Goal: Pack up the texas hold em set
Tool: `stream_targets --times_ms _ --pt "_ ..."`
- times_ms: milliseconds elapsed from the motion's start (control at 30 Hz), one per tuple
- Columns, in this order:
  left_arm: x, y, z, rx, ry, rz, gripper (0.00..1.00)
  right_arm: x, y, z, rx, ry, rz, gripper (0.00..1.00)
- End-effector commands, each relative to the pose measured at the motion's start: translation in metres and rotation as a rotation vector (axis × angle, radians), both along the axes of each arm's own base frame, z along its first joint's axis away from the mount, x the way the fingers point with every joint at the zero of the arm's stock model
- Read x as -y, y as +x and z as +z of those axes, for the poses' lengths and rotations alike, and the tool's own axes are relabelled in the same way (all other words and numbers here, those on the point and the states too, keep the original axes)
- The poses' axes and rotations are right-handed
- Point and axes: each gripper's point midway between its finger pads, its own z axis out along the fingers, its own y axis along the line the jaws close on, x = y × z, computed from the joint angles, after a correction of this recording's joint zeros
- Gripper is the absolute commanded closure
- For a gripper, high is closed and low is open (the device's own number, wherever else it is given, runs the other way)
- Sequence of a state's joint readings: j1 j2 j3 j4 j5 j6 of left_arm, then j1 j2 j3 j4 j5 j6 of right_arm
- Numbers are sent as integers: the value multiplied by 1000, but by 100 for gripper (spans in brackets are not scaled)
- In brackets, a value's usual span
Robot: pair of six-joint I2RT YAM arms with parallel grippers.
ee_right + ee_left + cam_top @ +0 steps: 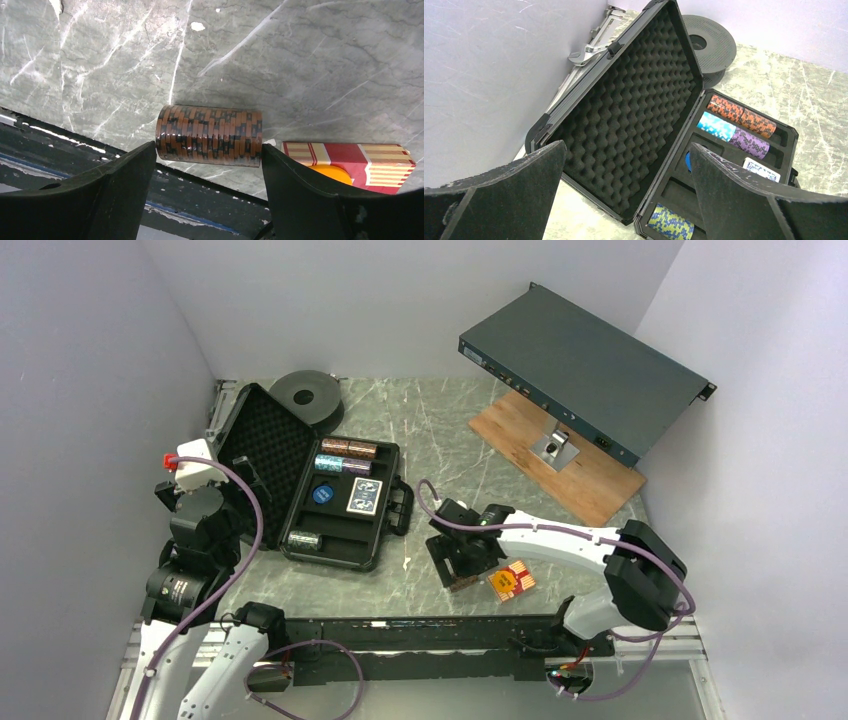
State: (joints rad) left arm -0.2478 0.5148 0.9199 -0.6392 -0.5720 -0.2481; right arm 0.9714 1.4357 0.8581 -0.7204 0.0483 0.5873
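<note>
The black briefcase (388,508) lies open at the left, its foam lid (624,115) leaning back. Its tray holds an orange-brown chip row (741,115), a blue and purple row (734,135), a green stack (671,225) and a blue card deck (364,497). A brown chip stack (209,135) lies on its side on the table near the front edge. My right gripper (208,145) has a fingertip against each end of it. A red card deck (350,160) lies just to its right. Over the case's near corner my left gripper (628,145) hangs open and empty.
A black round spool (308,392) sits behind the case. A large grey metal box (585,365) stands propped on a wooden board (560,465) at the back right. A black rail (420,632) runs along the near edge. White walls close both sides.
</note>
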Motion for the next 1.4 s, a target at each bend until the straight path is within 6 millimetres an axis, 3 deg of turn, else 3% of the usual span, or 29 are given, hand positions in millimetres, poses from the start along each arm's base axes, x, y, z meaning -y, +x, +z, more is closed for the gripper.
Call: stream_targets --times_ms 0,167,667,1067,1367 --pt "4 5 7 26 5 -23 0 -10 3 4 7 31 1 22" --pt "4 5 8 29 4 -24 0 -11 3 2 1 28 -6 23" --pt "5 4 9 36 4 -31 0 -16 9 1 12 14 3 50" --pt "6 5 8 35 5 -36 0 -69 23 36 50 215 84 51" --pt "6 6 7 31 8 -39 0 -95 28 42 47 313 109 51"
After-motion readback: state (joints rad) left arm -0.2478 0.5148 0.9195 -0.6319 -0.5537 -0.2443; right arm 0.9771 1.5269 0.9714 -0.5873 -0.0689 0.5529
